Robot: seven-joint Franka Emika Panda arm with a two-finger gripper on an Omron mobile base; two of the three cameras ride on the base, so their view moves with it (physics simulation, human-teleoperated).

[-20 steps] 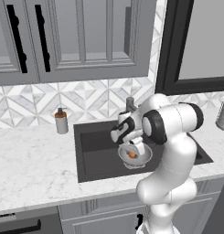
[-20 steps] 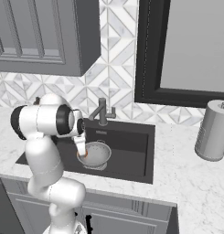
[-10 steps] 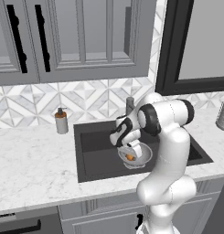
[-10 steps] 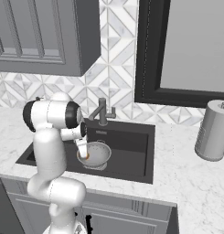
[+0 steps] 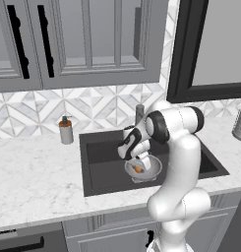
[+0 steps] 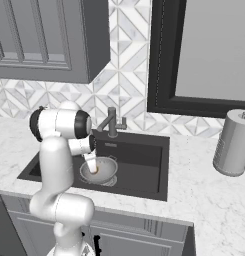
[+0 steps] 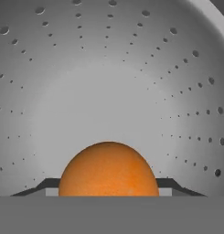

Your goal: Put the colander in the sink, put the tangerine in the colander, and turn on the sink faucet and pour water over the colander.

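Sitting between the half-open gripper [image 7: 109, 192] fingers, the tangerine [image 7: 109, 170] looked light, smooth, roll-prone inside the colander [image 7: 131, 68]; whether gripped, I could not tell.

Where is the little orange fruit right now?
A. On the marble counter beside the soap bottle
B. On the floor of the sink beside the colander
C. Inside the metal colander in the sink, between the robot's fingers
C: the tangerine sits between the gripper fingertips, with the colander wall behind it, inside the sink.
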